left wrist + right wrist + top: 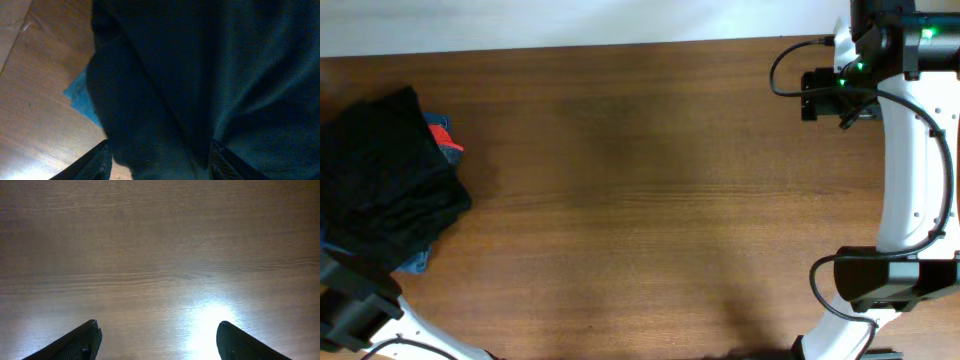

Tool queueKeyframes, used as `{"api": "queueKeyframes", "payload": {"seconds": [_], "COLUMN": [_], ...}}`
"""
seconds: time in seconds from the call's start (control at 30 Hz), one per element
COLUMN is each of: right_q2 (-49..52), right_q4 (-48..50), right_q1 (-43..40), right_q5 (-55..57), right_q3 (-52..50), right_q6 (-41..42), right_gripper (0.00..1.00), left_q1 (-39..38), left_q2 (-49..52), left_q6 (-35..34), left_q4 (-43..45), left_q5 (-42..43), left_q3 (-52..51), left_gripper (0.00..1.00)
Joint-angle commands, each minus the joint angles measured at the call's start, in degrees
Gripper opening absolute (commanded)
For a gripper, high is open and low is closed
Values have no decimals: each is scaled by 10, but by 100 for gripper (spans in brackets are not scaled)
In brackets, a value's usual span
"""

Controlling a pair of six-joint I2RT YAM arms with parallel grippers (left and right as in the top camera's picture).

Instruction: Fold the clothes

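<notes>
A pile of black clothes (382, 180) lies at the table's left edge. In the left wrist view the black fabric (200, 75) fills most of the frame. My left gripper (162, 162) has its fingers part open, with a fold of the black fabric hanging between them; in the overhead view it sits at the lower left corner (350, 300), at the pile's near edge. My right gripper (157, 337) is open and empty over bare wood; in the overhead view it is at the far right back (818, 96). No collar or logo shows.
A red item (444, 137) and a blue cloth (415, 262) stick out from under the black pile; the blue cloth also shows in the left wrist view (82, 97). The brown wooden table (640, 200) ends at a white strip along the back.
</notes>
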Motion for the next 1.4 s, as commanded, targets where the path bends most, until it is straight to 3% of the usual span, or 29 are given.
{"api": "queueKeyframes", "payload": {"seconds": [0.0,0.1,0.2,0.37,0.57,0.7,0.73,0.8,0.93,1.37], "right_q2": [-1,-1,-1,-1,-1,-1,-1,-1,-1,-1], "right_q4": [-2,-2,-2,-2,-2,-2,-2,-2,-2,-6], "right_q1": [-2,-2,-2,-2,-2,-2,-2,-2,-2,-1], "right_q5": [-3,-3,-3,-3,-3,-3,-3,-3,-4,-14], "right_q3": [4,4,4,4,4,4,4,4,4,2], "right_q6": [-3,-3,-3,-3,-3,-3,-3,-3,-3,-3], "right_gripper": [79,82,85,86,88,88,88,87,87,87], "left_q1": [2,2,5,27,35,35,34,32,28,25], "left_q2": [2,0,-12,-32,-48,-60,-60,-58,-47,116], "left_q6": [-41,-42,-18,-22,-41,-42,-42,-42,-44,-80], "left_q4": [2,6,-1,-3,-9,14,27,56,103,121], "left_q5": [1,88,200,230,235,341,368,423,493,513], "left_q3": [-3,-1,12,36,40,40,39,38,37,37], "left_gripper": [58,36,36,48,56,56,54,28,9,8]}}
